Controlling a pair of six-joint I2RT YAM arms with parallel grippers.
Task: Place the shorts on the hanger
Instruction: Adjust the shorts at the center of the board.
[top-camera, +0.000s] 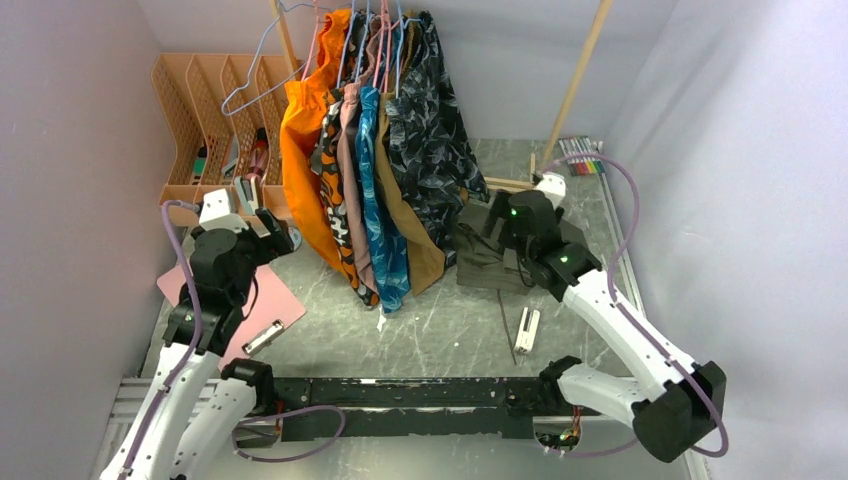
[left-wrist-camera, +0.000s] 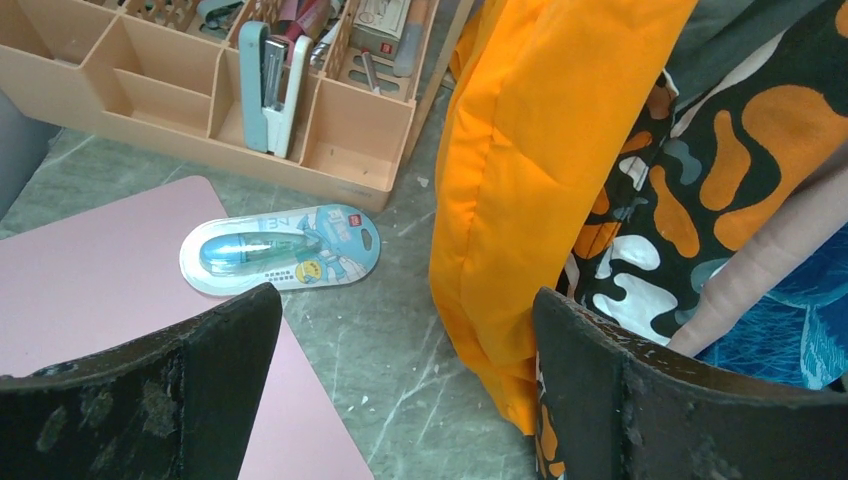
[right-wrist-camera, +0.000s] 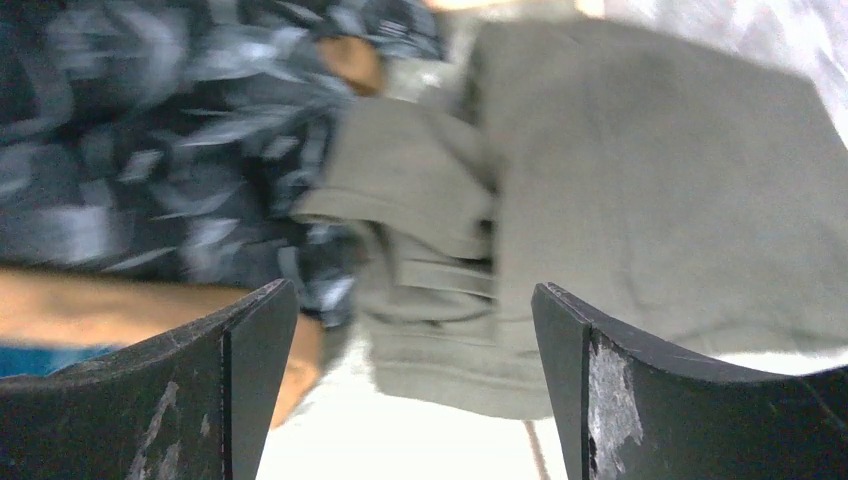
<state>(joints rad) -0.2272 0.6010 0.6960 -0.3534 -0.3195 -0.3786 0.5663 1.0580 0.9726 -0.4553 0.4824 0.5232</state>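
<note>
The olive-green shorts (top-camera: 478, 262) lie crumpled on the table at the right, beside the hanging clothes. In the right wrist view the shorts (right-wrist-camera: 640, 170) fill the upper right, with their folded edge just past my fingertips. My right gripper (top-camera: 497, 232) (right-wrist-camera: 415, 390) hovers over them, open and holding nothing. The light-blue hanger (top-camera: 258, 78) hangs bare at the left end of the rail. My left gripper (top-camera: 272, 226) (left-wrist-camera: 405, 400) stands open near the orange garment's lower edge, with bare table between its fingers.
Several garments hang from the rail, among them an orange one (top-camera: 305, 150) (left-wrist-camera: 540, 150) and a dark camouflage one (top-camera: 435, 130) (right-wrist-camera: 150, 130). At the left are a peach organizer (top-camera: 215, 100) (left-wrist-camera: 200, 110), a pink clipboard (top-camera: 255, 300) (left-wrist-camera: 90, 290) and a correction-tape pack (left-wrist-camera: 280, 250). A small white object (top-camera: 527, 330) lies in front of the shorts.
</note>
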